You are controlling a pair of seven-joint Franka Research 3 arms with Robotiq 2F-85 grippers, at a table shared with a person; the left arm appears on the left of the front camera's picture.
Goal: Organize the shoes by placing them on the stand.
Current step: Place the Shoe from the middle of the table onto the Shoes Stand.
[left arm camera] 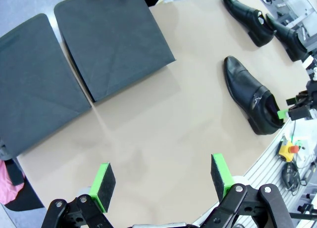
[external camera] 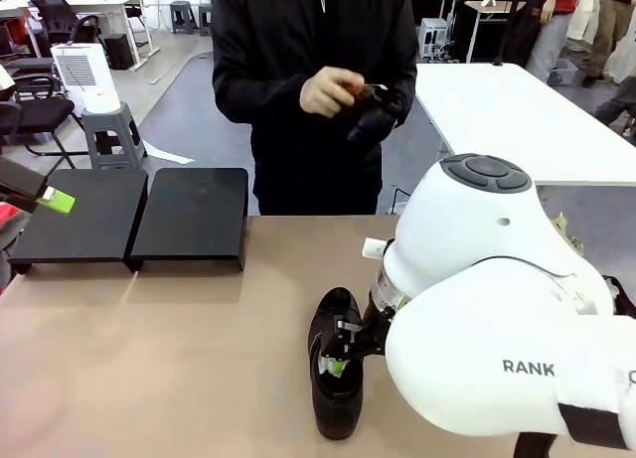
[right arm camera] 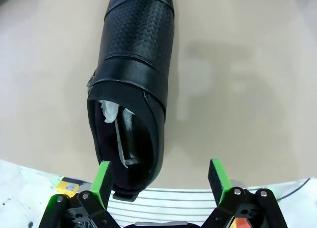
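Note:
A glossy black shoe (external camera: 333,364) lies on the brown table, toe pointing toward the person. White paper shows in the opening of the shoe (right arm camera: 136,79). My right gripper (right arm camera: 161,181) hangs open just above its heel and grips nothing. Two more shoes (left arm camera: 245,15) (left arm camera: 292,37) lie farther along the table. The stand (external camera: 194,215) is two low black platforms side by side at the far left, bare on top. My left gripper (left arm camera: 161,181) is open and empty, high over the table near the stand (left arm camera: 114,40).
A person stands at the far edge, both hands (external camera: 328,90) on a small dark object. My right arm's white housing (external camera: 497,329) blocks the table's right front. The table edge and a yellow button box (left arm camera: 286,150) lie close behind the shoe's heel.

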